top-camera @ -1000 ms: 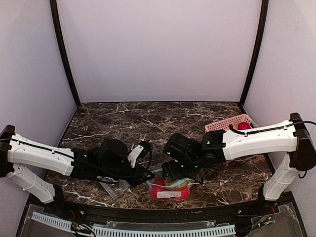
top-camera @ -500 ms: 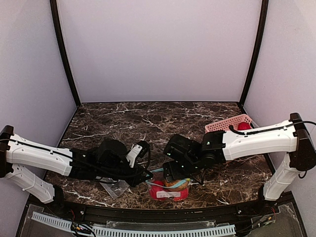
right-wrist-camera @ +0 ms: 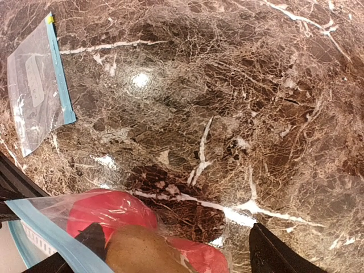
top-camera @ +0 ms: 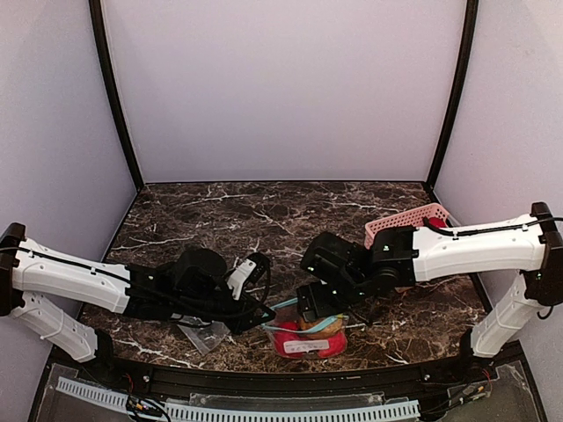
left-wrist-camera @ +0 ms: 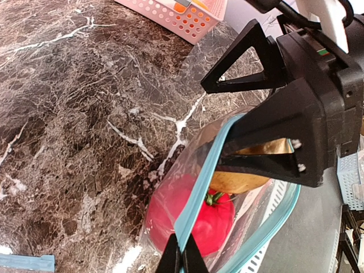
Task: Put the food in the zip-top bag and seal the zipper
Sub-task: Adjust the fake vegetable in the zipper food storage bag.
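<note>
The zip-top bag [top-camera: 305, 338] sits low in the centre of the overhead view, close to the front edge of the dark marble table [right-wrist-camera: 227, 85], between the two wrists. The left gripper [left-wrist-camera: 182, 259] has its fingers pressed together on the zipper [left-wrist-camera: 205, 182], pinching the teal strip at the bag's left end, at the bottom of the left wrist view. The bag's mouth is open, its two teal strips curving well apart. Inside lie a red piece [left-wrist-camera: 196, 219] with a green stalk and more red showing beside it, and on top of them a brown-tan piece [left-wrist-camera: 239, 179]. The right gripper [right-wrist-camera: 175, 227] hangs over the mouth with its fingers spread wide. In the left wrist view one finger [left-wrist-camera: 261, 153] reaches into the opening right above the brown-tan piece, while the other stands clear of the bag. In the right wrist view the brown-tan piece lies just beside the lower-left finger and well apart from the lower-right one. A pink basket [left-wrist-camera: 170, 14] fills the top of the left wrist view, an orange piece [left-wrist-camera: 183, 7] inside it. A second, flat clear bag [right-wrist-camera: 37, 85] with a teal strip and a white label lies on the marble in the upper left of the right wrist view.
</note>
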Robot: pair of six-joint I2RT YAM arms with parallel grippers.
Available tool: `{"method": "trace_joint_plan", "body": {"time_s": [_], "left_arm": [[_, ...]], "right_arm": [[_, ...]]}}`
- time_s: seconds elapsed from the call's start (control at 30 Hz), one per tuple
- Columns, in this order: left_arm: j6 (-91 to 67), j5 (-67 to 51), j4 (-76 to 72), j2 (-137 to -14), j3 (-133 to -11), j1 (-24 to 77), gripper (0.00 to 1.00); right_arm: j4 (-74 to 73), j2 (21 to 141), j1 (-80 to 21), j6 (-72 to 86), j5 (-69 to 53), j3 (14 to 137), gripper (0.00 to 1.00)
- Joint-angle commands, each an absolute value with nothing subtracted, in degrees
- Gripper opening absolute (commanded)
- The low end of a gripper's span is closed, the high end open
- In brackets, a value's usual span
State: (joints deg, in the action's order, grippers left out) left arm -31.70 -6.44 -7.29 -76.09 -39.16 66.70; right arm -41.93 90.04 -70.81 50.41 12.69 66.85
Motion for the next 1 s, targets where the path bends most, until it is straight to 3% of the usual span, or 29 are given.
{"method": "trace_joint_plan", "body": {"time_s": [0.0,0.33,0.97], "left_arm": [[-30.51,-6.29,-4.22,-75.83,-39.49,66.4,0.01],[-29.6,-8.66,-6.07,-76.95,-40.25,66.36,0.01],[-31.76,-2.68,-3.26,-74.01,-37.88,66.27,0.01]], "right_arm": [[-51.93,87.88,-69.76,49.03,15.39,65.48,0.85],[-51.37,90.61,-69.7,49.01,14.15,61.67,0.85],[-52.9,88.77,-69.56,51.97,14.06,57.74,0.85]]}}
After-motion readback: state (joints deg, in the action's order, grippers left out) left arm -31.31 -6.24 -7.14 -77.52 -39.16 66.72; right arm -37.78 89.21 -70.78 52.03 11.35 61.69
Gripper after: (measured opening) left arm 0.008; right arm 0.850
